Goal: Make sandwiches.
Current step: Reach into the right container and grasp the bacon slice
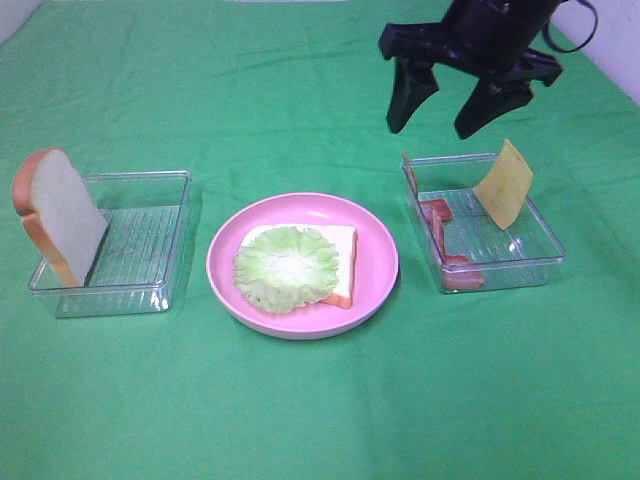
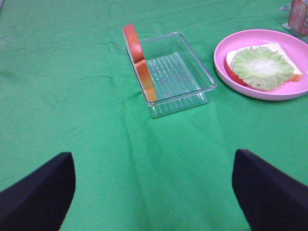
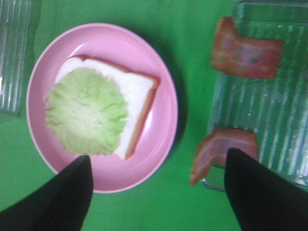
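Right gripper (image 1: 432, 128) hangs above the table (image 1: 300, 420), just behind the right tray (image 1: 530, 255), spread wide with nothing in it. Left gripper (image 2: 153, 152) is likewise wide apart and empty, over bare green cloth, well apart from the left tray (image 1: 150, 290).

We note the table is covered in green cloth. At its middle sits a round pink plate (image 1: 375, 270) between the two clear trays.

The sandwich so far is on the plate: one bread slice (image 1: 343, 245) lying flat, with ruffled lettuce (image 1: 288, 268) resting on top of it.

A second bread slice (image 1: 60, 215) stands on edge at the outer end of the left tray, tilted.

In the right tray, a cheese square (image 1: 505, 185) leans upright, and bacon strips (image 1: 437, 215) lie along the plate-side edge. We see one drooping over the rim.
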You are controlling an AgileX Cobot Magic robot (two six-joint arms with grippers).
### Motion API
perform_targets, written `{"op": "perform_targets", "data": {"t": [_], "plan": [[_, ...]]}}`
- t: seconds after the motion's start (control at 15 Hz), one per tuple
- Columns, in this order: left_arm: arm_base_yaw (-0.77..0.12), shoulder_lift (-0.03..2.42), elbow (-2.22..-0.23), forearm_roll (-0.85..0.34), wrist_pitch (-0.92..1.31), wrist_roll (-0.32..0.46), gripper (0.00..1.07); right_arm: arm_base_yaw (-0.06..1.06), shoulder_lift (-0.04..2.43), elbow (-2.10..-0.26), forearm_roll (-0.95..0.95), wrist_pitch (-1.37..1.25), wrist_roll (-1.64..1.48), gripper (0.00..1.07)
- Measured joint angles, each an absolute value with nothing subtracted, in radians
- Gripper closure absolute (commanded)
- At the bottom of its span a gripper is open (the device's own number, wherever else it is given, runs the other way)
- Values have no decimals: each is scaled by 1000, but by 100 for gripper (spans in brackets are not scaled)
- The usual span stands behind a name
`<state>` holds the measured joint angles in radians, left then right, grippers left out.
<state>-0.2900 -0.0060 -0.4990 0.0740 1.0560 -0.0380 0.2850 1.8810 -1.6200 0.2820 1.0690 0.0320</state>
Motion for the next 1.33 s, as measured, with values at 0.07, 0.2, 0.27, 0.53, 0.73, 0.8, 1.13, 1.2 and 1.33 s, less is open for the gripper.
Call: {"op": "perform_targets", "data": {"t": [0.07,0.2,0.27,0.53,0.73,0.8,1.13,1.2,1.33], "plan": [[-290,-6,-499,74,1056,-38,23,264,1881,-1625,277,1081,31,35],[-290,-6,-499,74,1056,-38,23,198,1881,-1629,256,1158,11,36],[-290,-6,-499,74,1056,-38,23,202,1881,-1629,253,1176,0,37],[-290,-6,-499,73,1056,-38,23,272,1919,-1630,251,1205,0,37],[-290,-6,-499,73,1056,-38,23,281,1991,-1630,245,1204,7,40],[-290,-6,-499,73,1056,-38,23,281,2013,-1630,241,1204,7,42],[-290,-6,-499,73,1056,-38,23,281,2103,-1630,271,1178,0,48],[-290,-6,-499,73,1056,-38,23,281,2108,-1630,271,1175,0,50],[-290,-6,-499,73,1056,-38,23,281,2108,-1630,271,1165,0,51]]}}
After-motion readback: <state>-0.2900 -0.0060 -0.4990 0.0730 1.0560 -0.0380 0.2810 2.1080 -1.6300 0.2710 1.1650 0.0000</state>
